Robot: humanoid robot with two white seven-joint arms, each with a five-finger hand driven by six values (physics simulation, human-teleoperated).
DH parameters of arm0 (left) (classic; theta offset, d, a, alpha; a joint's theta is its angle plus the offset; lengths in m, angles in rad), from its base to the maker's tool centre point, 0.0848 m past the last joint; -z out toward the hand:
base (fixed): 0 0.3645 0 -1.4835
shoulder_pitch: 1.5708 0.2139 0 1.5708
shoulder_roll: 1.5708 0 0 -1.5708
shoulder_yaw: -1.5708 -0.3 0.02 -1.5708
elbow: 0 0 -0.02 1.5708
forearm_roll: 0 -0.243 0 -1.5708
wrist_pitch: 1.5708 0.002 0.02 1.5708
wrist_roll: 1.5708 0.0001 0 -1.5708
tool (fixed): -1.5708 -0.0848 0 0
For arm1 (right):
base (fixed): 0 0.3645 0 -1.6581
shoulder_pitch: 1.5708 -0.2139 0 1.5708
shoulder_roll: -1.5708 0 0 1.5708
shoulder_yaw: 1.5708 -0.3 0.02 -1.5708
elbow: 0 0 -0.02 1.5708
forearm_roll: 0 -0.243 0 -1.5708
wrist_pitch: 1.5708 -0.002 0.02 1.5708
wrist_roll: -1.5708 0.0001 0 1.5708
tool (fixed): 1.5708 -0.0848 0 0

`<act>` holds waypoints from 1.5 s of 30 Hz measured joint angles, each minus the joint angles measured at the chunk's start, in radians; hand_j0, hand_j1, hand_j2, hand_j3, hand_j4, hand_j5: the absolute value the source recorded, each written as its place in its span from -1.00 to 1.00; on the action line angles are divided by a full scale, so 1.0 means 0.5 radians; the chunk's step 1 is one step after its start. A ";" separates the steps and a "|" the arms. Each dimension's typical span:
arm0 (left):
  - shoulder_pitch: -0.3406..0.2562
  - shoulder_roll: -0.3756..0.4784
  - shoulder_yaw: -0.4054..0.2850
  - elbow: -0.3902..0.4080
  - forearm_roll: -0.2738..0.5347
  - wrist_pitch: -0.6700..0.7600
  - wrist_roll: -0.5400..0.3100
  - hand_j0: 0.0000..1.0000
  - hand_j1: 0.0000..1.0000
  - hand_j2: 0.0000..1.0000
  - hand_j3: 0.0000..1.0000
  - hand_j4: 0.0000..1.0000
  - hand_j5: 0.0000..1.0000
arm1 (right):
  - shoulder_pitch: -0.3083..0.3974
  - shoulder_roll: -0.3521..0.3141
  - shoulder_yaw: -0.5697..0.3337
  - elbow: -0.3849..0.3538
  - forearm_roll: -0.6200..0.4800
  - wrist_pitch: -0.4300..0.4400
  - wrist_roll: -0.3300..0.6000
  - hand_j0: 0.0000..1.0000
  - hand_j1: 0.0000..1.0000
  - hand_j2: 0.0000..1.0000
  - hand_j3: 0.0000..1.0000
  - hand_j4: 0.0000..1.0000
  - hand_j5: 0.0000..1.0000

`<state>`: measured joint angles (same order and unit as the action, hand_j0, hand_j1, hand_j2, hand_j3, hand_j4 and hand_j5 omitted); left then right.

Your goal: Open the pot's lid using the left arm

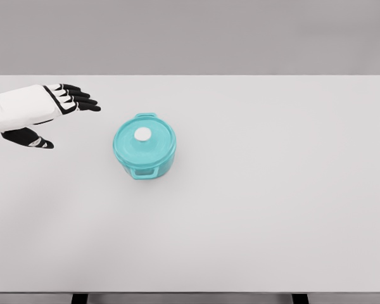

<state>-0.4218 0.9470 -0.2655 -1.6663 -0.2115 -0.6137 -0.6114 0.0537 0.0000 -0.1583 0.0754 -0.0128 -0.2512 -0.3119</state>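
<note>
Reaching well here meant bringing the left hand [47,114] over the pot [144,154] and pinching the white knob [142,134] at the middle of the lid [144,139], then lifting straight up. That hand was spread open, holding nothing, well left of the pot, which sat closed on the bench [272,190].
</note>
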 measured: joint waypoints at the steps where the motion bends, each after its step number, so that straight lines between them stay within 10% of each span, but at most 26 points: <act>1: 0.000 0.001 0.000 0.000 -0.001 0.000 0.000 1.00 1.00 1.00 1.00 1.00 1.00 | 0.000 0.000 0.000 0.000 0.000 0.000 -0.004 1.00 1.00 1.00 1.00 1.00 1.00; 10: -0.123 -0.083 -0.037 -0.048 0.252 0.002 0.001 1.00 1.00 1.00 1.00 1.00 1.00 | 0.000 0.000 -0.002 0.003 -0.001 0.000 0.000 1.00 1.00 1.00 1.00 1.00 1.00; 23: -0.552 -0.403 -0.697 -0.127 -0.390 0.000 0.000 1.00 1.00 1.00 1.00 1.00 1.00 | 0.000 0.000 -0.001 0.003 0.000 0.000 0.001 1.00 1.00 1.00 1.00 1.00 1.00; 45: -0.644 -0.685 -0.756 0.290 -0.762 0.001 0.000 1.00 1.00 1.00 1.00 1.00 1.00 | 0.003 0.000 0.001 0.003 0.000 0.000 0.001 1.00 1.00 1.00 1.00 1.00 1.00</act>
<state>-0.7440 0.6046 -0.6436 -1.5215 -0.5926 -0.6134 -0.6114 0.0552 0.0000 -0.1578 0.0768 -0.0130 -0.2512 -0.3113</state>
